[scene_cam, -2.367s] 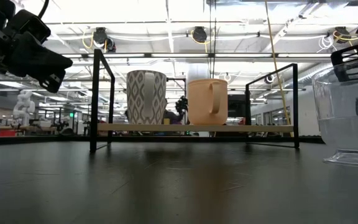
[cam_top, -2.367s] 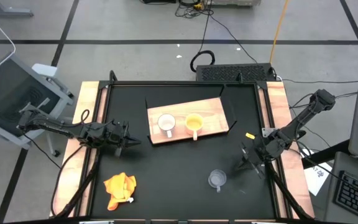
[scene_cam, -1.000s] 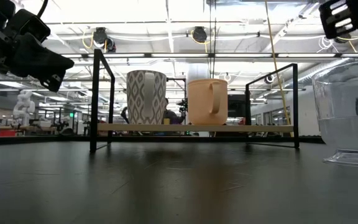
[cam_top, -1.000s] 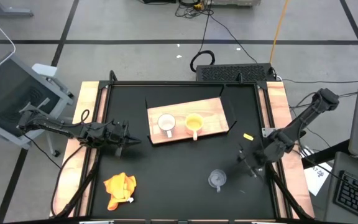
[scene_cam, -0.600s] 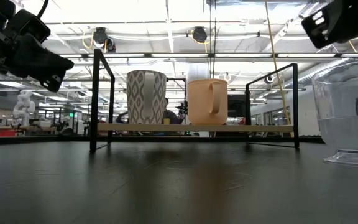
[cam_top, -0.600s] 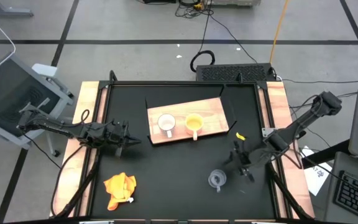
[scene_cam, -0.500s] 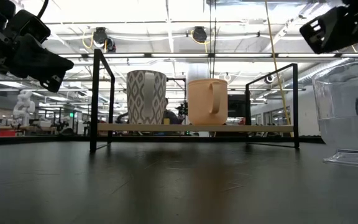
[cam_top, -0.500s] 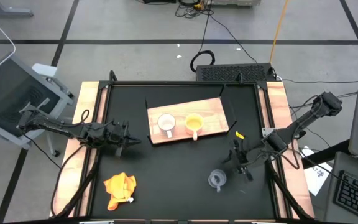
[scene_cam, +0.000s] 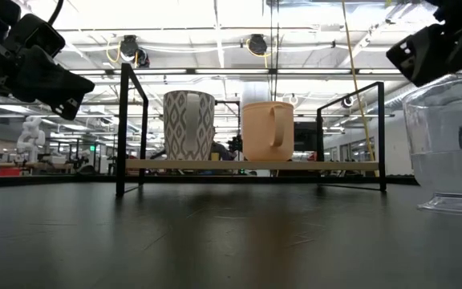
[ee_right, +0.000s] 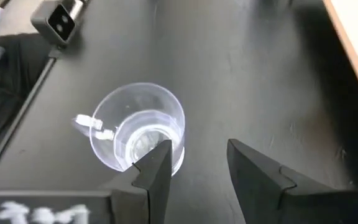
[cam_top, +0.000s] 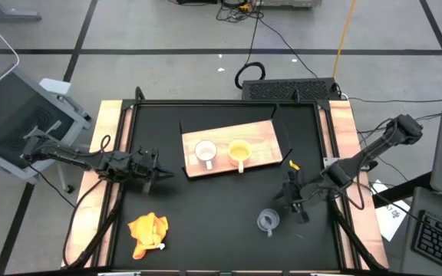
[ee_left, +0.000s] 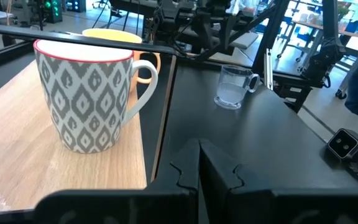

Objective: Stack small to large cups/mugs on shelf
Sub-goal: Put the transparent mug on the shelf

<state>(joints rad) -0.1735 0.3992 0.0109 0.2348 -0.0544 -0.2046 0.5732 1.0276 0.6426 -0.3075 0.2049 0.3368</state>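
The white patterned cup (cam_top: 205, 152) and the yellow-orange cup (cam_top: 239, 151) stand side by side on their bases on the wooden shelf (cam_top: 261, 138), a board raised on a black wire frame (scene_cam: 122, 128). The clear glass cup (cam_top: 267, 221) stands upright on the black table toward the near right. My right gripper (cam_top: 291, 201) hangs open just above it, off its far-right side, tipped downward. In the right wrist view the glass cup (ee_right: 138, 134) lies ahead of one finger, not between the two. My left gripper (cam_top: 159, 175) waits shut, left of the shelf.
An orange cloth (cam_top: 148, 232) lies crumpled at the near left of the table. A small yellow piece (cam_top: 295, 165) lies right of the shelf. Black rails (cam_top: 322, 130) and wooden side strips border the table. Bare black tabletop lies between the shelf and the glass cup.
My right gripper has moved toward the table's left, closing on the glass cup, and has tipped and rolled so that it points more steeply downward. The cups and the shelf have stayed put.
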